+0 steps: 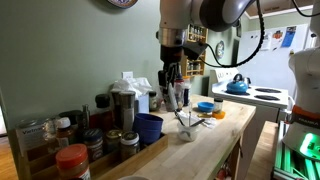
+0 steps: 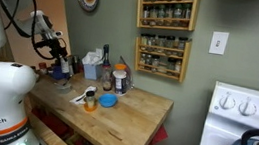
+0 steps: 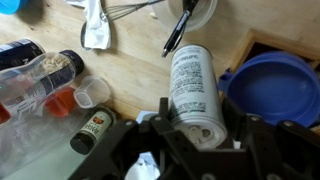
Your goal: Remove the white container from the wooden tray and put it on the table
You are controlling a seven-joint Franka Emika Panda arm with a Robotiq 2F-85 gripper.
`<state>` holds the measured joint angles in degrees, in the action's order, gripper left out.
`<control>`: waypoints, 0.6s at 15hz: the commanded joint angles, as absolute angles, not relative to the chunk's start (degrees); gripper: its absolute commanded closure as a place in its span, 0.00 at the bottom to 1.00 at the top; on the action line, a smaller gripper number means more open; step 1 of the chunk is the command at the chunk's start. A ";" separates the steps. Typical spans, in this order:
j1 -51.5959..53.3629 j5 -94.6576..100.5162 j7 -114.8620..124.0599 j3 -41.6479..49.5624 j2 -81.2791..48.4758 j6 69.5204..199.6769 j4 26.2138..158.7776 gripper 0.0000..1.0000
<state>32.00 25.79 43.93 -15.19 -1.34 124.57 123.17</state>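
Observation:
My gripper (image 3: pixel 195 128) is shut on the white container (image 3: pixel 190 80), a white cylinder with dark label print, gripped near its end. In an exterior view the gripper (image 1: pixel 172 78) hangs above the table (image 1: pixel 212 140) with the container (image 1: pixel 178 97) below its fingers, just past the end of the wooden tray (image 1: pixel 135 158). In the wrist view a corner of the tray (image 3: pixel 262 42) shows at the right, and the container is over bare table wood (image 3: pixel 130 60). The gripper also shows small in an exterior view (image 2: pixel 57 51). The container's lid is in view.
A blue cup (image 1: pixel 148 128), a metal cup (image 1: pixel 124 105), a red-lidded jar (image 1: pixel 72 160) and several other jars stand in the tray. A blue bowl (image 1: pixel 205 107) and a wire utensil lie on the table. A black pen (image 3: pixel 178 33) stands in a cup. A stove with a blue kettle (image 1: pixel 237 85) stands beyond.

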 commanded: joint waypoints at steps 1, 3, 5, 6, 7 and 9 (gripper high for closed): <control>25.47 26.53 46.87 -15.53 -1.04 130.98 125.00 0.69; 22.81 26.81 48.55 -14.91 -2.68 133.18 124.55 0.69; 21.22 26.21 49.68 -14.75 -5.11 135.10 123.74 0.69; 20.85 26.17 50.33 -14.71 -6.45 136.02 123.38 0.69; 20.71 26.37 51.50 -14.59 -7.61 137.35 123.24 0.69; 21.07 26.92 54.44 -14.12 -9.17 140.25 123.62 0.69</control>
